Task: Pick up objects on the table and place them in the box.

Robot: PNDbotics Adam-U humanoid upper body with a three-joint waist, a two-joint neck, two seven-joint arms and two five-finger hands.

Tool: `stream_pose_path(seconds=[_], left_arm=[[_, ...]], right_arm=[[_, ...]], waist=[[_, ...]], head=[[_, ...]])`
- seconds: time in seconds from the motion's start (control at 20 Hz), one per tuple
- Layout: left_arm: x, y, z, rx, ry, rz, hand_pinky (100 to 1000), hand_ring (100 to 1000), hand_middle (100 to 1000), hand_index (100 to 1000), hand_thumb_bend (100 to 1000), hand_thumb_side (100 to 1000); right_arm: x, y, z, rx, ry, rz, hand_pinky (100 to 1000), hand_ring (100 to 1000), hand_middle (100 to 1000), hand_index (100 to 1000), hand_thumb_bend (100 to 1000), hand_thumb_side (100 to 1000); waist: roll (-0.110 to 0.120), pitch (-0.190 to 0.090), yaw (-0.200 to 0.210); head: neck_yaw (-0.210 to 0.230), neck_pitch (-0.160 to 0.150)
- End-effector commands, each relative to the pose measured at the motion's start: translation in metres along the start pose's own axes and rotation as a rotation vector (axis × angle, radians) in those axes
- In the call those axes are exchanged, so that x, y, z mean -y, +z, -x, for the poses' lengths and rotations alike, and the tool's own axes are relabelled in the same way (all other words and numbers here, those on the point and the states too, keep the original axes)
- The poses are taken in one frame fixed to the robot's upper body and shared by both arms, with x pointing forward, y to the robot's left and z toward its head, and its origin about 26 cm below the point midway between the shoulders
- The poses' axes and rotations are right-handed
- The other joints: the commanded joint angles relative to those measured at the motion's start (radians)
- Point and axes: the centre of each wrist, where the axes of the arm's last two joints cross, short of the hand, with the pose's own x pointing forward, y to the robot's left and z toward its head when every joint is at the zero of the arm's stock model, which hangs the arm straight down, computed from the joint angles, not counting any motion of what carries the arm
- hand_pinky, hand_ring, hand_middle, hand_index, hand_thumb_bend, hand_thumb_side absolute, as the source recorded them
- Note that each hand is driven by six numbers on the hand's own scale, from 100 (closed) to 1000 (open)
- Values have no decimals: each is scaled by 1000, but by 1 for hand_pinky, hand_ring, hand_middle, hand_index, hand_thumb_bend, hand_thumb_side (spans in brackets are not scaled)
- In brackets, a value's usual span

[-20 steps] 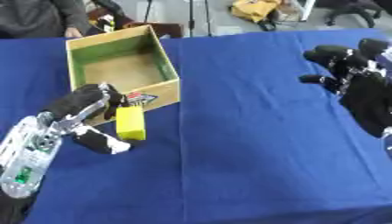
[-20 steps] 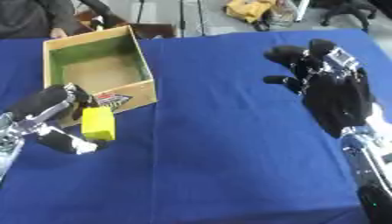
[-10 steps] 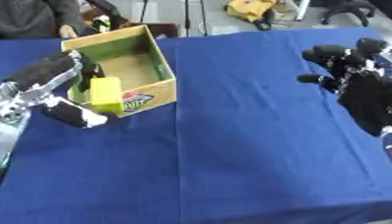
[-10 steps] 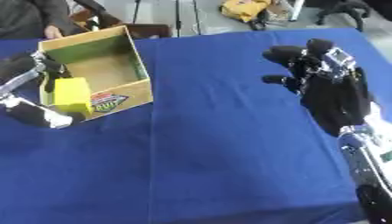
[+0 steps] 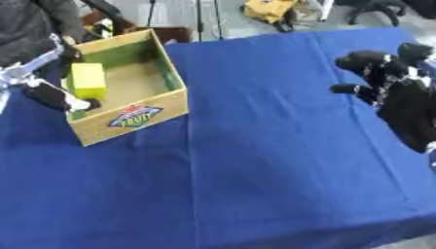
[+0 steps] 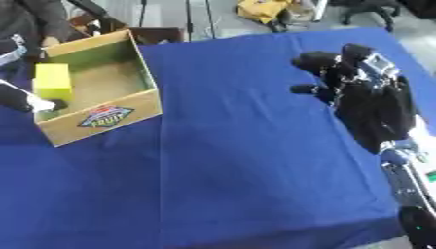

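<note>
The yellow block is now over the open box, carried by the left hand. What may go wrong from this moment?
1. The yellow block hangs near the left wall of the cardboard box, not its middle. If released here, it might strike that wall or tip outside.
2. The left hand reaches across the same wall, so pulling back could drag or tilt the box.
3. The right hand is raised far away, unable to steady the box.

Both eye views look steeply down from the robot's head onto the blue table (image 5: 255, 160), from close above its near edge, facing the far edge. They share nearly everything: the cardboard box (image 5: 128, 116) by the far left corner, and the right hand (image 6: 366, 104) near the right edge.
</note>
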Motion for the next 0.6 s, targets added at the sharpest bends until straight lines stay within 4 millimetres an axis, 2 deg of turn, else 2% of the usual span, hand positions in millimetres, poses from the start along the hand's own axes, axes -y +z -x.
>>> stream_pose_path(seconds=[0.05, 0.1, 0.4, 0.6], left_arm=[[-6, -4, 17, -87, 25, -48, 272, 497, 295, 409, 326, 177], [-3, -7, 19, -102, 40, -52, 278, 503, 297, 410, 287, 202], [26, -20, 20, -130, 118, -82, 343, 557, 341, 448, 296, 314], [44, -25, 17, -132, 126, -85, 447, 652, 416, 515, 314, 389]], right_arm=[[1, -5, -13, 27, 25, -45, 818, 1000, 811, 829, 100, 1000], [0, -7, -14, 32, 23, -52, 818, 1000, 811, 829, 100, 1000], [-4, -14, -17, 52, 9, -87, 817, 1000, 811, 828, 100, 1000], [-6, -15, -16, 55, 6, -95, 817, 1000, 811, 828, 100, 1000]], waist=[[3, -15, -15], [3, -14, -23], [-1, -6, -59], [-5, -3, -67]], head=[[15, 1], [19, 1], [42, -6], [50, -8]])
